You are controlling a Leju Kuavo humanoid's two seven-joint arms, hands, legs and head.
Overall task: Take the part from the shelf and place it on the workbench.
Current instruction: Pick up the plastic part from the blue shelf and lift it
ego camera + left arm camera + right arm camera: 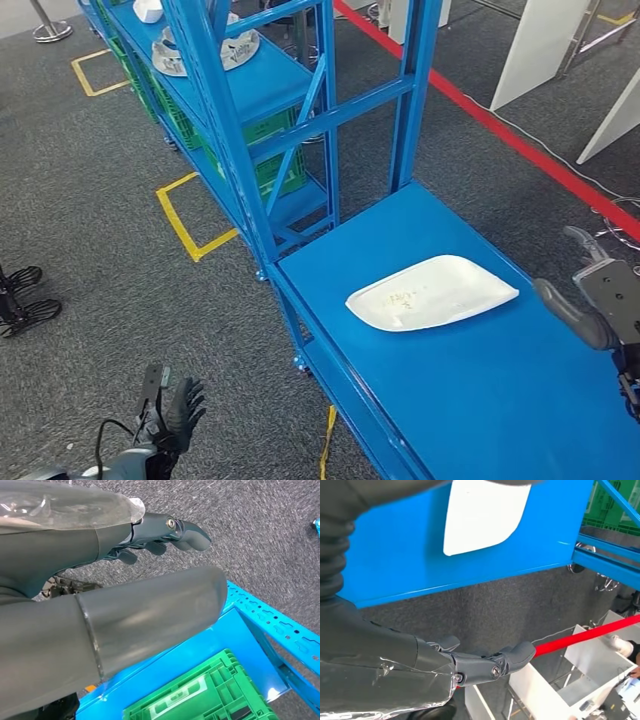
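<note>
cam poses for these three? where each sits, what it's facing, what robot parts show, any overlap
Head view: high on the body, looking forward and down at the blue workbench with the white part on it; left hand and right hand at the lower corners.
Left wrist view: behind the left hand, facing carpet and a green crate.
Right wrist view: behind the right hand, facing the workbench edge and the red floor line.
Shared: head and right wrist views both show the white part.

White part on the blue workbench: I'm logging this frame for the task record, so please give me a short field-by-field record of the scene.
part: flat white moulded plastic part, lying on the workbench, held by nothing
workbench: blue metal workbench top
left robot hand: low over grey carpet, holding nothing, fingers extended
right robot hand: at the bench's right edge, holding nothing, fingers apart
shelf: blue metal shelf rack with green plastic crates
</note>
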